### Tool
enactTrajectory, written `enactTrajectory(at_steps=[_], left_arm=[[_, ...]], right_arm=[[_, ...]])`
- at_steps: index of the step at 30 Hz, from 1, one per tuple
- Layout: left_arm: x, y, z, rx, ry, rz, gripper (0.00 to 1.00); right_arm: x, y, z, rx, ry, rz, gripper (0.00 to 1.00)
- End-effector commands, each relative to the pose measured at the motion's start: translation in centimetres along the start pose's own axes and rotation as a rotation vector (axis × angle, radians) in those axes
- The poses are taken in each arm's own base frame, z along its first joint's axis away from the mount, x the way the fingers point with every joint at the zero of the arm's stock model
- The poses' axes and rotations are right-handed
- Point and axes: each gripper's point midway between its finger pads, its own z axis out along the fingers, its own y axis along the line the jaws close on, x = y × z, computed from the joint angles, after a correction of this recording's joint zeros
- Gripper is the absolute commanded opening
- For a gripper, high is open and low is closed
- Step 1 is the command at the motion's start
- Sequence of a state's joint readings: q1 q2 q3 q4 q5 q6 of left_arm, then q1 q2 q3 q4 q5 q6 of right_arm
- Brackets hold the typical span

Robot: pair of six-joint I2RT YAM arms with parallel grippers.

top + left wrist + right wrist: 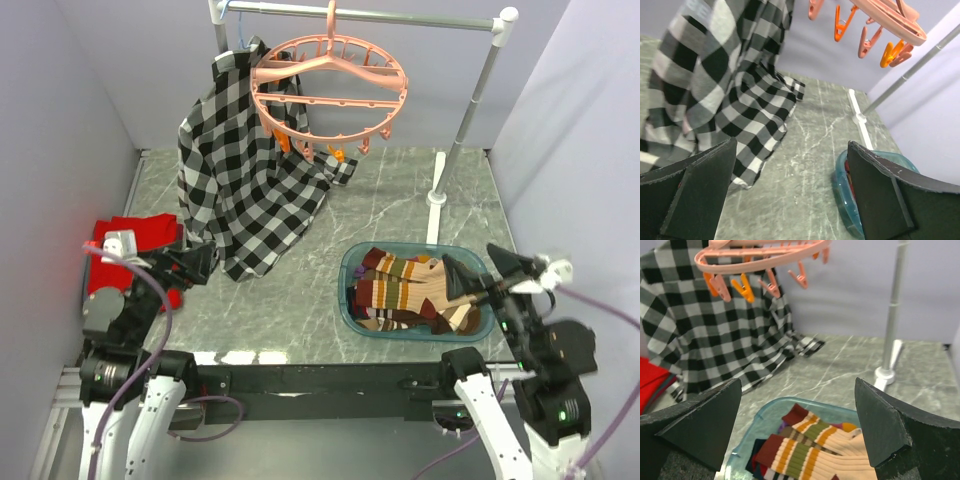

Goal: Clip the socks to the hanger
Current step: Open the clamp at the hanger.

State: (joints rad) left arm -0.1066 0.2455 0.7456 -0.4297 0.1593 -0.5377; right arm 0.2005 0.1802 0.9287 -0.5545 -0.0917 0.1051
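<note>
Several striped socks (410, 290) in maroon, tan, cream and olive lie piled in a teal bin (352, 262) at the right front of the table; they also show in the right wrist view (815, 447). The round salmon-pink hanger (328, 82) hangs by its hook from the grey rail, clips dangling; its clips show in the left wrist view (865, 42) and in the right wrist view (742, 287). My right gripper (483, 270) is open and empty above the bin. My left gripper (196, 262) is open and empty at the left, away from the socks.
A black-and-white plaid shirt (240, 170) hangs from the grey rail (370, 14) left of the hanger, its hem resting on the table. A red cloth (135, 245) lies at the far left. The rail's right post (462, 130) stands behind the bin. Walls close in both sides.
</note>
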Motion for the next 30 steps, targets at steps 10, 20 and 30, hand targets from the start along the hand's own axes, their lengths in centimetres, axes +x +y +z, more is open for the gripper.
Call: enactTrajectory(at_steps=[10, 20, 30], left_arm=[[-0.6, -2.5, 3.2, 0.122, 0.006, 0.002, 0.96], [0.3, -3.5, 7.2, 0.143, 0.128, 0.08, 0.96], [-0.9, -4.5, 11.9, 0.166, 0.092, 0.034, 0.96]], right_arm=[[-0.1, 3.2, 9.3, -0.144, 0.176, 0.179, 1.0], [-1.5, 4.1, 15.9, -0.256, 0.12, 0.054, 0.95], [-3.3, 6.0, 20.6, -0.375, 0.108, 0.058, 0.88]])
